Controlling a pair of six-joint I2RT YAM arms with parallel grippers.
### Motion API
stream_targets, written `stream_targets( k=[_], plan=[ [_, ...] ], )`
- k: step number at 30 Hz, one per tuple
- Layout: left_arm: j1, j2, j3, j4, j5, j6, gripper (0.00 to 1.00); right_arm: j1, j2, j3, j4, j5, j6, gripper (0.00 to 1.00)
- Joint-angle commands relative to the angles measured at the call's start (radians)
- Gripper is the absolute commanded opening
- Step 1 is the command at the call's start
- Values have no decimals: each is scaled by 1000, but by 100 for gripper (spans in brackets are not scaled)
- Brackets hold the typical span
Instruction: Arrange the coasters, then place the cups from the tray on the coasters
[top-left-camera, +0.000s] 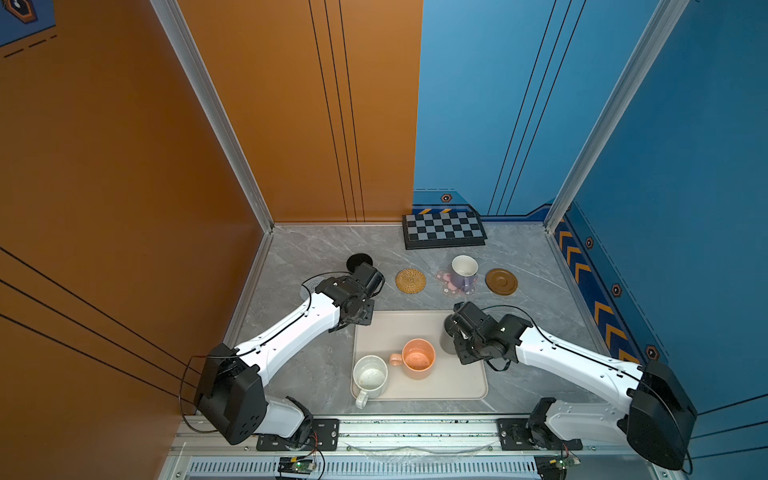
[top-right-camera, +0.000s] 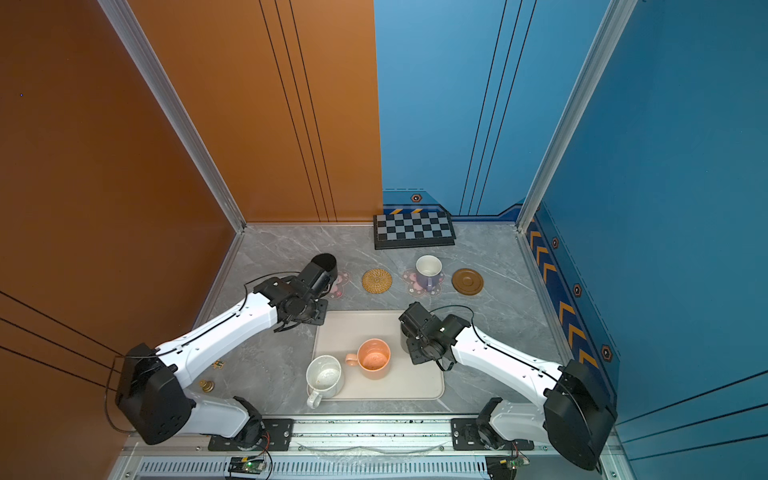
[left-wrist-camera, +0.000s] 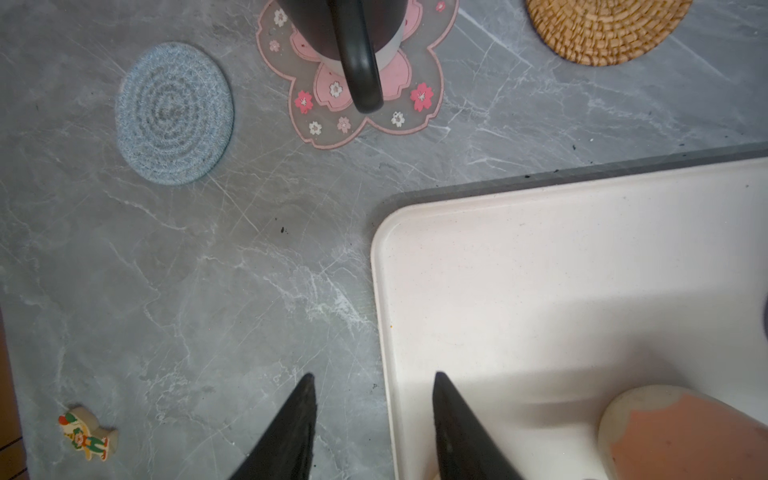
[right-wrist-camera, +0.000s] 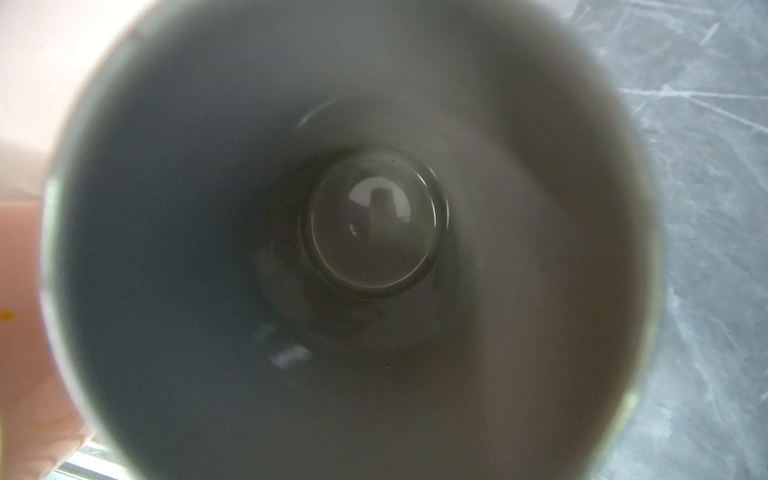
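Cups (top-left-camera: 417, 358): five; coasters (top-left-camera: 410, 281): five; tray (top-left-camera: 457, 386): one. Left jaws spread; right jaws unclear.

Grey marbled worktop (top-left-camera: 316, 257) with white veins. Cream tray (top-left-camera: 457, 382). Peach-orange mug (top-left-camera: 417, 358), speckled white mug (top-left-camera: 370, 376), lavender mug (top-left-camera: 464, 272) with white inside, black mug (left-wrist-camera: 357, 50). Pink flower coaster (left-wrist-camera: 419, 112), golden woven coaster (top-left-camera: 410, 281), blue-grey knitted coaster (left-wrist-camera: 174, 112), brown coaster (top-left-camera: 501, 281). Black-and-grey checked board (top-left-camera: 444, 230).

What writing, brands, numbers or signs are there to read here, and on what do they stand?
No words or numbers can be read anywhere.
Signs only: orange chevrons and hexagon badges on the blue wall, without lettering.
Front-edge circuit boards: any print too small to read.
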Motion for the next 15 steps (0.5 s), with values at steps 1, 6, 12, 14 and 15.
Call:
stream_targets(
  k=[1, 6, 12, 14, 15],
  plan=[
    [8, -17, 1, -7, 9, -17, 47, 0, 35, 25, 15, 11, -2, 24],
    [10, -17, 3, -6, 10, -17, 47, 3, 55, 31, 14, 17, -1, 15],
    [10, -15, 1, -5, 11, -24, 47, 9, 34, 34, 14, 27, -2, 0],
    [10, -17, -4, -6, 10, -27, 47, 11, 21, 32, 14, 40, -2, 0],
    [10, -19, -7, -5, 10, -27, 47, 12, 12, 31, 14, 51, -3, 0]
  ],
)
